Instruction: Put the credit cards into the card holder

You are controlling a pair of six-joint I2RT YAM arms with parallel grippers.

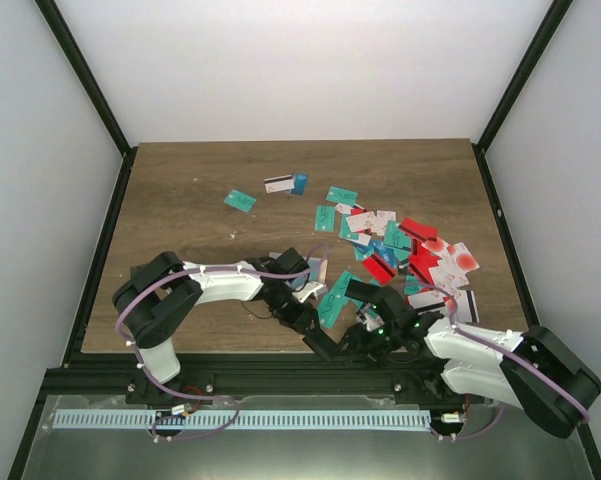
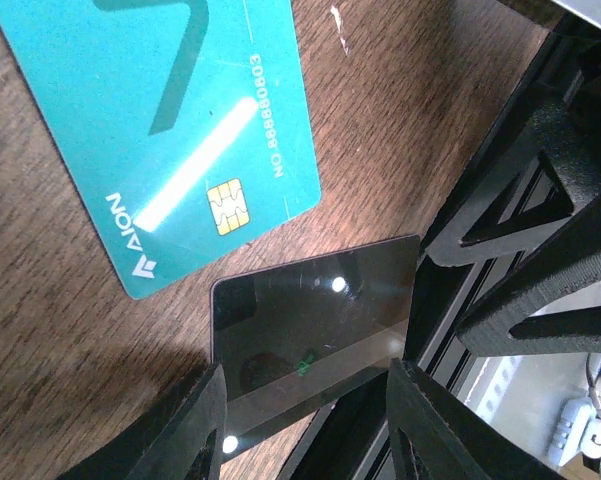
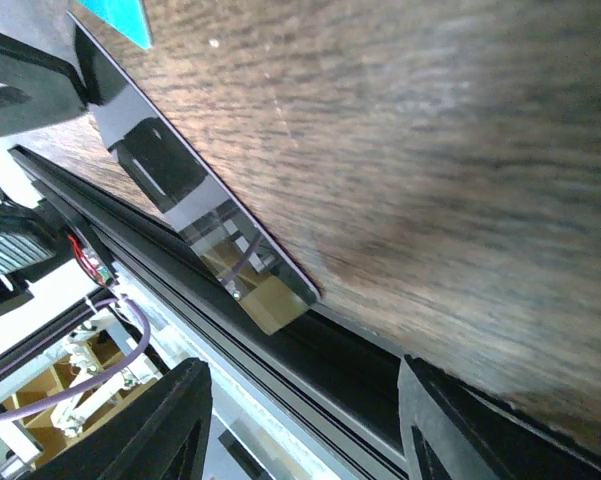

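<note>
- Cards everywhere: the credit cards (image 1: 400, 250) lie strewn over the right half of the table (image 1: 180, 200), a few strays further back.
- Down at the near edge, a black card (image 2: 310, 310) lies flat, one end poking out past the edge, just beside a teal card (image 2: 170, 120).
- Left gripper (image 2: 305, 372): fingers apart, either side of the black card's near end. Pinching or only framing it, I cannot tell.
- Right gripper (image 3: 302, 365): fingers wide apart, nothing between them, facing that same card.

Overhead camera looks down; both close wrist cameras share the black card (image 2: 310, 320).
</note>
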